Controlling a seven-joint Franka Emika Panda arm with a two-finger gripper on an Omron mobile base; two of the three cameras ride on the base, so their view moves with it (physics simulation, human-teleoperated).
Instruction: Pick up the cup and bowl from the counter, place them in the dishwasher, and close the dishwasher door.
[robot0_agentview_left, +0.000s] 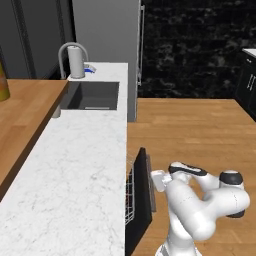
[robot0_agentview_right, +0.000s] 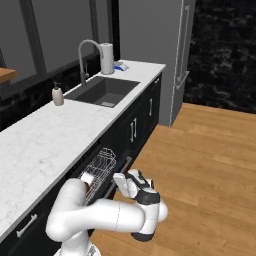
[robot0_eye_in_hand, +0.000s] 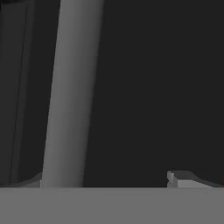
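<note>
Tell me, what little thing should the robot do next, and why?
Probably push the dishwasher door a bit further toward shut. It stands almost upright, yet a gap at the top shows the white wire rack. The open claw sits right against the door's black front by its grey handle bar, and the counter carries no cup or bowl.

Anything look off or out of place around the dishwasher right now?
Nothing spilled or damaged. The dishwasher door is not yet shut, standing nearly upright with the wire rack visible behind it. The hand is against the door's outer face.
</note>
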